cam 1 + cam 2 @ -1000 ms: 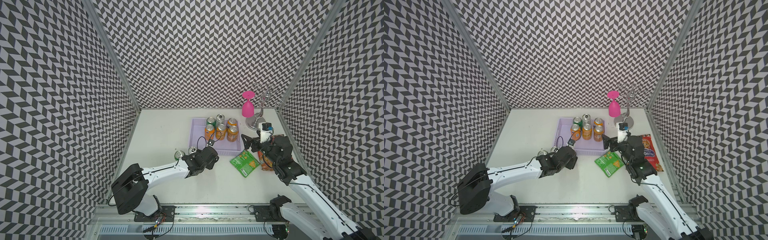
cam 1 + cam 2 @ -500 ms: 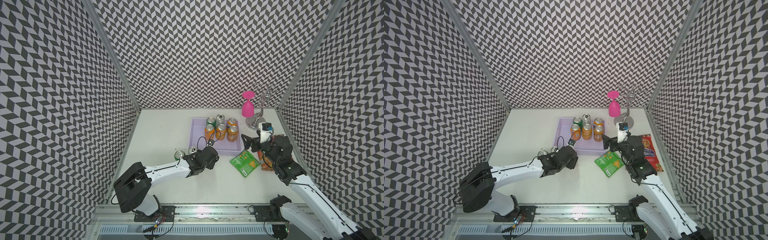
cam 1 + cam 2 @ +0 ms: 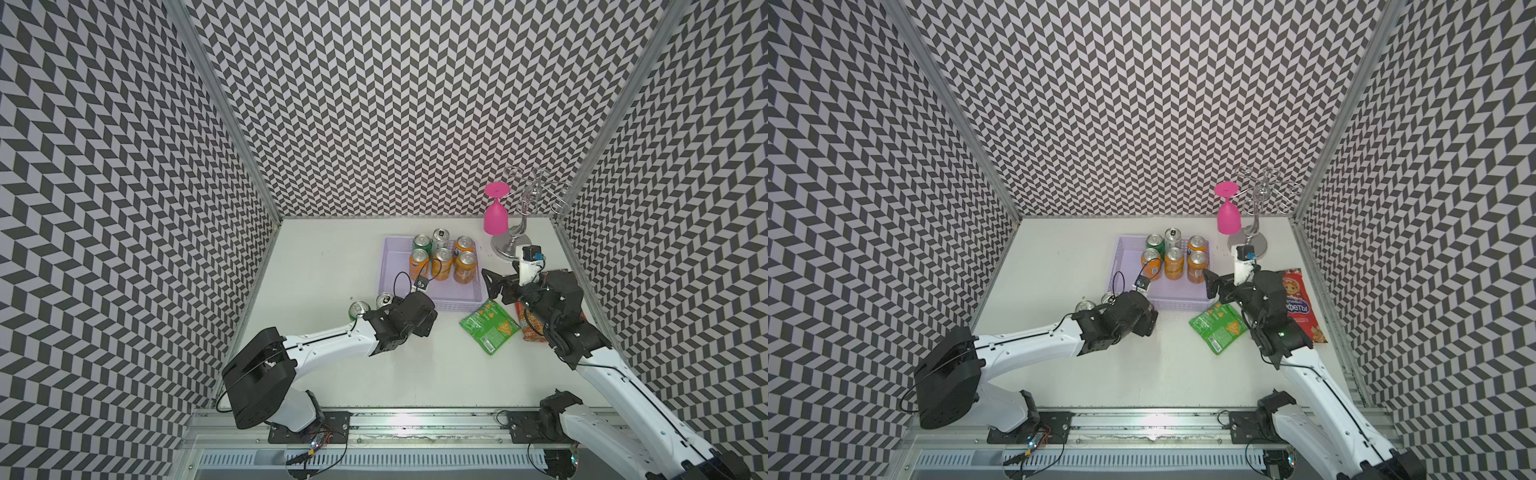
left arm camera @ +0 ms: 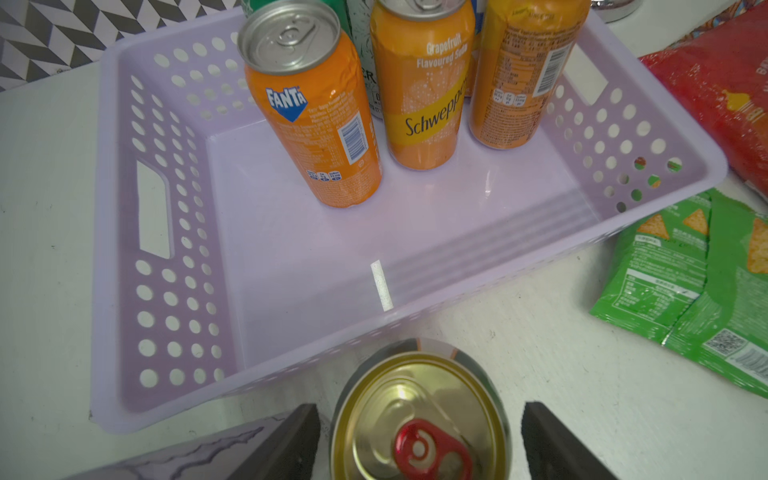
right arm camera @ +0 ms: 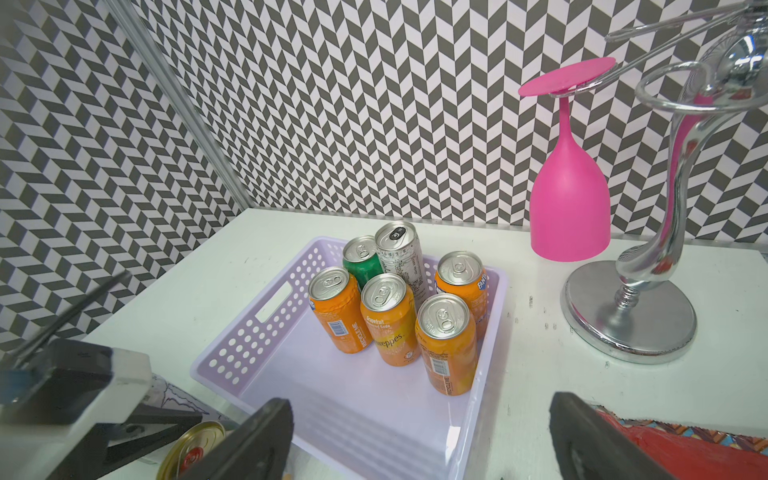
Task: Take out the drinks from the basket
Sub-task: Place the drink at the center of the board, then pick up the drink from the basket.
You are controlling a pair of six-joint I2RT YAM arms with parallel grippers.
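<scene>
Straddling a gold-top can (image 4: 419,432) w/ my left gripper (image 4: 419,409): fingers spread, gap each side, no grip. It stands upright just outside the basket (image 4: 166,291), at its near wall. Inside, six cans (image 3: 441,264) bunch at the far end. Also two more cans (image 3: 359,308) outside, off the near-left corner. My right gripper (image 5: 419,402) is spread wide by the near-right corner, holding nothing.

chevron-patterned walls (image 3: 374,104) (black and white) enclose a white table (image 3: 332,257).

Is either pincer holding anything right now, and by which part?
Nothing is held. The left pincer straddles the gold-topped can with gaps on both sides; the right pincer is open and empty.
</scene>
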